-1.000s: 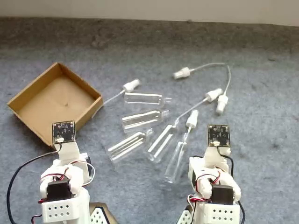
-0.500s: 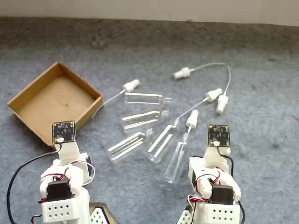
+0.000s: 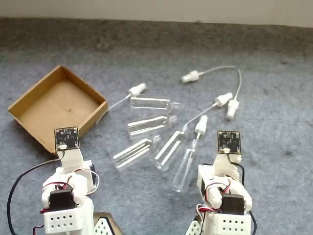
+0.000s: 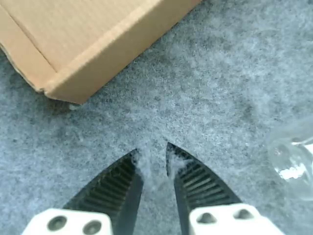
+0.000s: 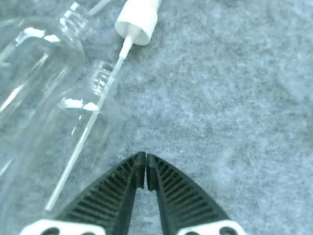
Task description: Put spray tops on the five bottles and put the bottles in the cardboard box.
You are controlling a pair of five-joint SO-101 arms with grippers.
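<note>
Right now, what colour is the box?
Brown, plain cardboard box; the high view shows it best.

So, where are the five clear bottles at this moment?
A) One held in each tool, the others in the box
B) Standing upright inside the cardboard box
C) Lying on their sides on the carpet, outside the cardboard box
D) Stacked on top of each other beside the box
C: in the high view the bottles lie on their sides on the grey carpet, apart from the cardboard box.

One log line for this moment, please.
cardboard box empty | five bottles outside, uncapped | left hand open, empty | right hand shut, empty
</note>
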